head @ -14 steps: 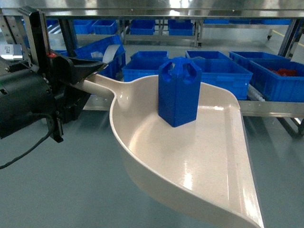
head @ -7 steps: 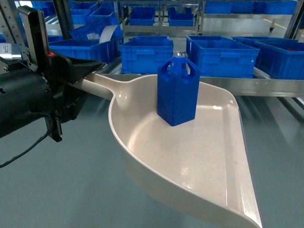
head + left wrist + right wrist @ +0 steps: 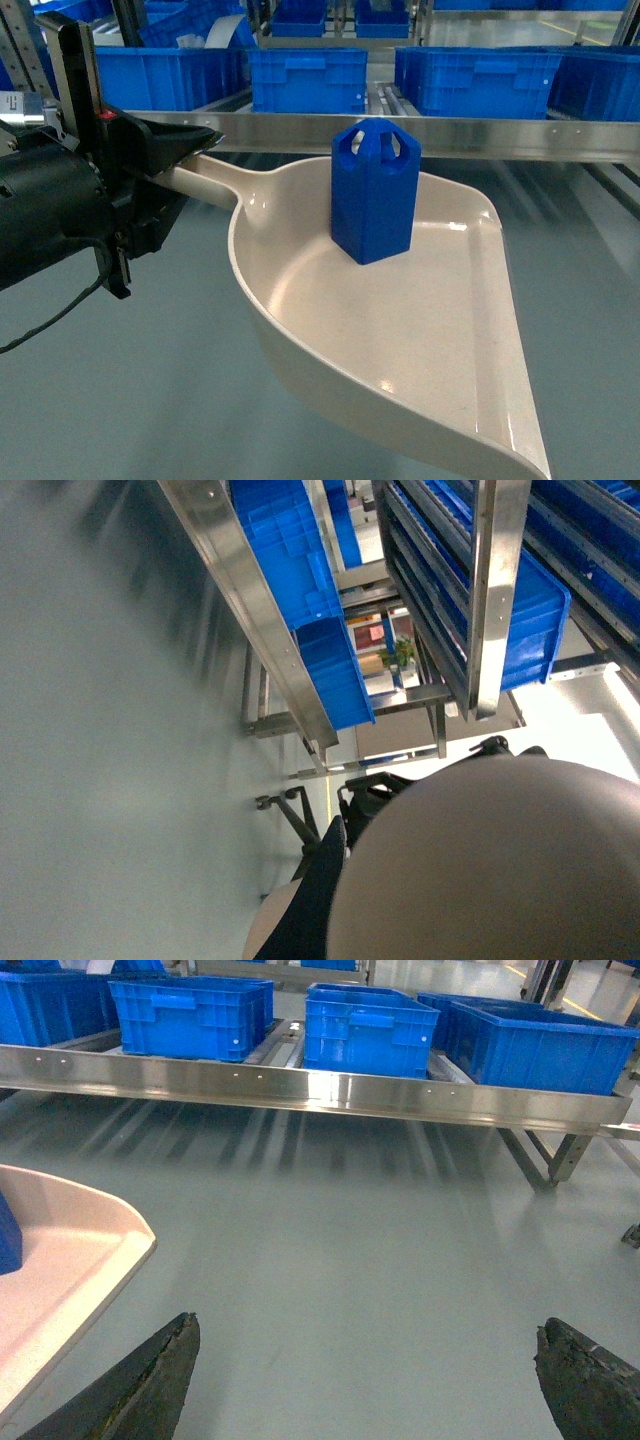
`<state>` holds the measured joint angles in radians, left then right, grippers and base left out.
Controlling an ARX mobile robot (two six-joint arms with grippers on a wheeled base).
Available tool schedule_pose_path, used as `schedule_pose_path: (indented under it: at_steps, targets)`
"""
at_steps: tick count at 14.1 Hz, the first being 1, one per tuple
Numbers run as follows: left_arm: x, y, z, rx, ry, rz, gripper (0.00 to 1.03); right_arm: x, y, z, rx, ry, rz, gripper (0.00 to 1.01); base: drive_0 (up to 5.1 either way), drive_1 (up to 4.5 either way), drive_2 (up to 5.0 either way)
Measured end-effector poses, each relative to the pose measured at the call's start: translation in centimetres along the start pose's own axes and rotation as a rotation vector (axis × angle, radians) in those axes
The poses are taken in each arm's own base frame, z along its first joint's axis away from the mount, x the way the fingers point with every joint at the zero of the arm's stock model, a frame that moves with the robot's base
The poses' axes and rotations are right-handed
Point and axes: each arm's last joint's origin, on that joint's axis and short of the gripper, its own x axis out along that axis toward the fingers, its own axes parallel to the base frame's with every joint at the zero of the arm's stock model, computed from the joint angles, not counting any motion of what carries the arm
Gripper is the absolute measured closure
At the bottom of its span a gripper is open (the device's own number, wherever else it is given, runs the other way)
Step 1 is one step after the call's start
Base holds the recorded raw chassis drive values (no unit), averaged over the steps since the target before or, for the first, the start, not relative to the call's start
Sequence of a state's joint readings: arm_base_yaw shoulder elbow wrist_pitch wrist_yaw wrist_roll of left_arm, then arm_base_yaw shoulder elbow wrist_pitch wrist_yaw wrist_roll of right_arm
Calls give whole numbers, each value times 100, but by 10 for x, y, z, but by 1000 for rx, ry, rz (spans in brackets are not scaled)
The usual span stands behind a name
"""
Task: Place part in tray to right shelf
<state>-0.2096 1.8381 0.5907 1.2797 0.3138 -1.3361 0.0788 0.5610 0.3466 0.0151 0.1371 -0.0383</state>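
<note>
In the head view the tray (image 3: 400,340) fills the near ground, its wide flat lip running down to about 5 o'clock and its long handle reaching up toward 10 o'clock. The part (image 3: 373,190) stands upright on the tray's floor near the back wall, at roughly 12 o'clock from the tray's middle, its pierced top uppermost. At 9 o'clock the left claw (image 3: 175,160) is closed on the tray's handle, the black fingers clamped around the cream shaft where it leaves the scoop. The left wrist view shows mostly grey floor, rails and blue crates, and at the lower right the pale tray (image 3: 480,870) with dark claw parts beside it.

In the right wrist view the right claw (image 3: 365,1380) is spread wide apart and holds nothing, its two dark fingertips (image 3: 150,1380) at 7 and 5 o'clock over grey floor (image 3: 340,1260). A corner of the tray (image 3: 70,1260) shows at 9 o'clock.

Farther off, across 12 o'clock, runs the riveted steel rail of the right shelf (image 3: 450,135), carrying blue crates (image 3: 310,78) behind it. The tray is short of the rail, over the floor.
</note>
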Motion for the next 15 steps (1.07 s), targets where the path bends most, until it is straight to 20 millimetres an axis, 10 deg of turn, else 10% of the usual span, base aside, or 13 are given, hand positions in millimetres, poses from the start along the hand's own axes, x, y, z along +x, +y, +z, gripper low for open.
schedule_pose_path:
  at_steps: [15]
  targets:
    - [0,0,0,0,0,0,89,0,0,0,0,1,0,3,0,0,0]
